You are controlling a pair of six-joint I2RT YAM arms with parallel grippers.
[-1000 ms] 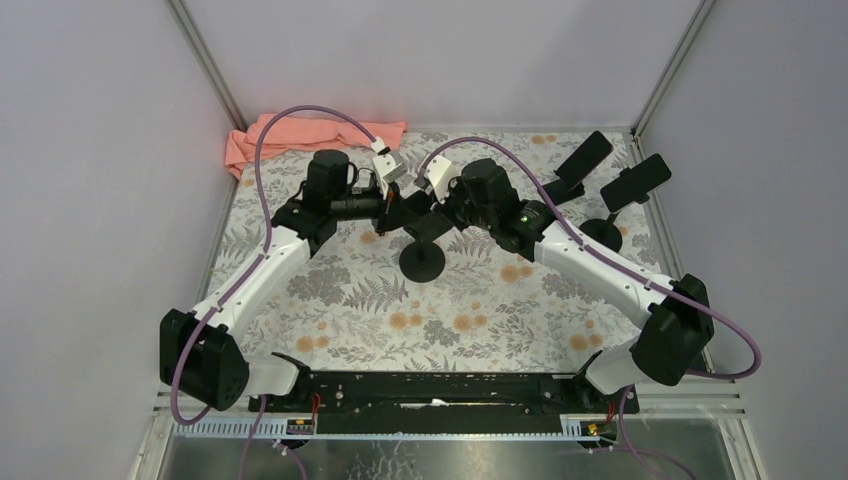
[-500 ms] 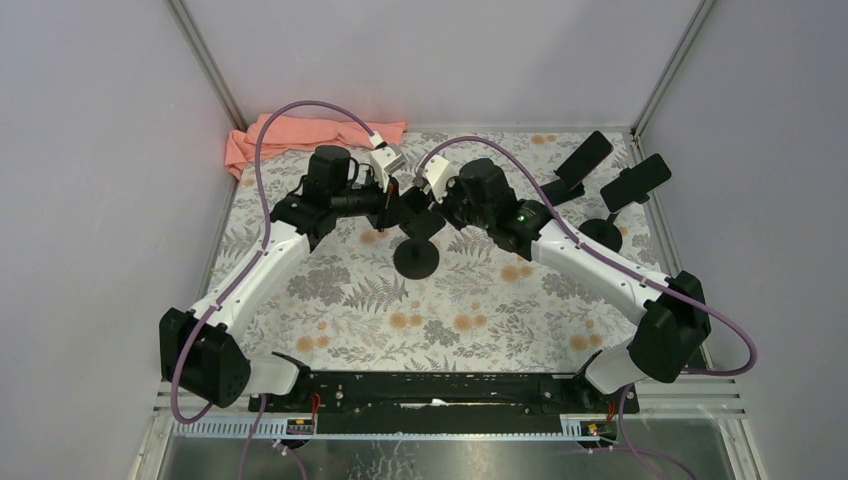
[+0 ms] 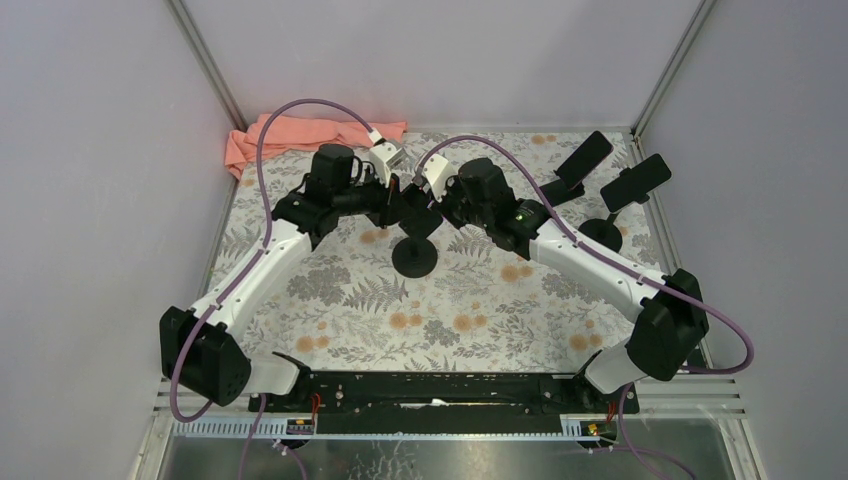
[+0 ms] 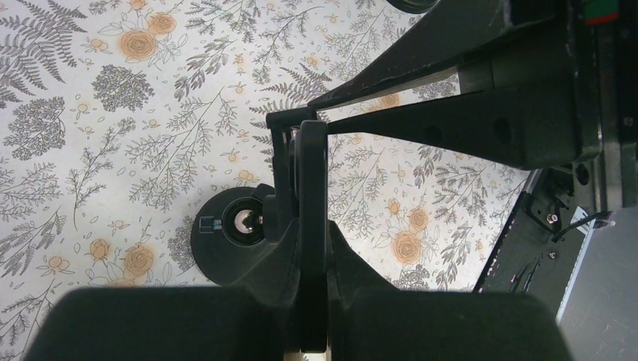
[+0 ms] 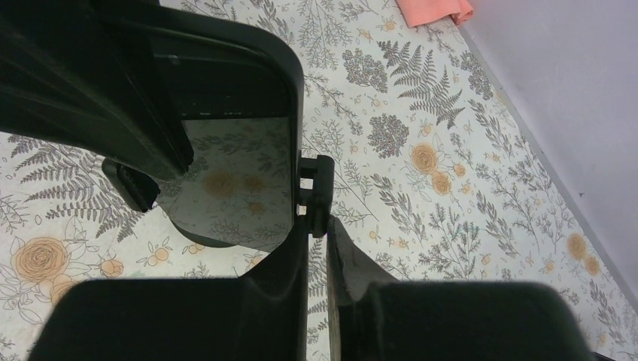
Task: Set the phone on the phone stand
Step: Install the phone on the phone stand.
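You have nothing legible to read off in any view. The closest candidate is a small pale mark (image 4: 213, 223) printed on the round black plastic base of the phone stand (image 4: 218, 252), beside its centre hole in the left wrist view, and it is too small to make out. A short red strip (image 4: 602, 7) at the top right edge of that view shows no lettering you can read.
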